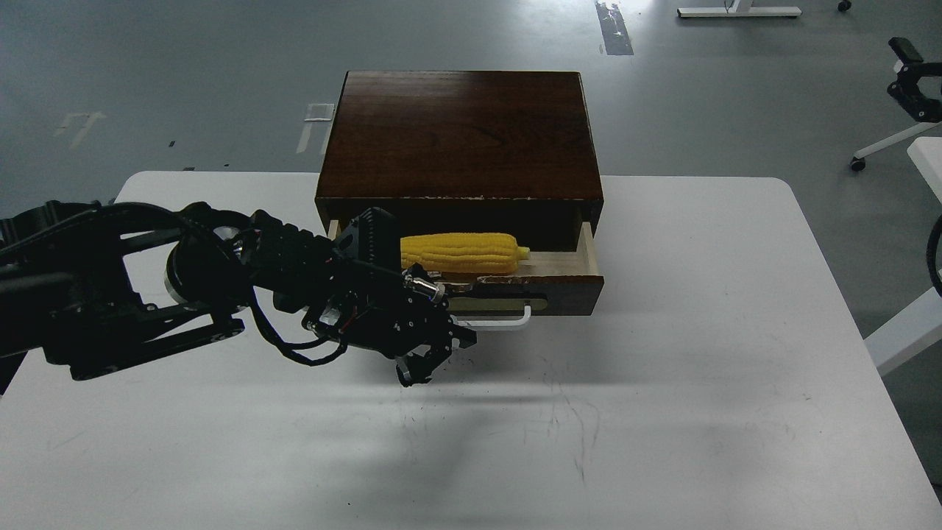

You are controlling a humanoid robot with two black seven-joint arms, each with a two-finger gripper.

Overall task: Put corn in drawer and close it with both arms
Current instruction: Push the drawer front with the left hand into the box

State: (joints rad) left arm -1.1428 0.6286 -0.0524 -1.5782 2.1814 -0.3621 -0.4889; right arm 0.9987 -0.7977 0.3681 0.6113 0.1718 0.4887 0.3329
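Corn [464, 252]: bright yellow cob, ridged kernel rows running lengthwise, tapered tip pointing toward 3 o'clock; lying on its side inside the open drawer, thick end partly hidden behind the left arm.
Drawer [563, 283]: pulled partway out of the box toward 6 o'clock; pale wood inside, dark brown front with a chipped top edge; white bar handle [508, 320] on a beige plate, its left part covered by the gripper.
Box [460, 132]: dark brown wood, glossy flat top, standing at the 12 o'clock edge of the table and overhanging it a little.
Left arm [221, 272]: black, silver ring at one joint, looped black cables; entering from 9 o'clock and reaching across to the drawer front.
Left gripper [441, 353]: just in front of the drawer face at the handle's left end, claws pointing down toward the table; dark and bunched together, so open or closed cannot be told, nor contact with the handle.
Right arm: out of view.
Table [699, 405]: white, rounded corners, faint grey scuffs and scribble marks near its middle; soft shadow of the arm at 6 o'clock.
Floor [184, 73]: grey, smooth, bits of pale tape at 10 o'clock, a dark patch at 12 o'clock.
Room edge: white desk foot [738, 11] at 1 o'clock, wheeled chair base [883, 151] at 2 o'clock, second white tabletop at 3 o'clock.
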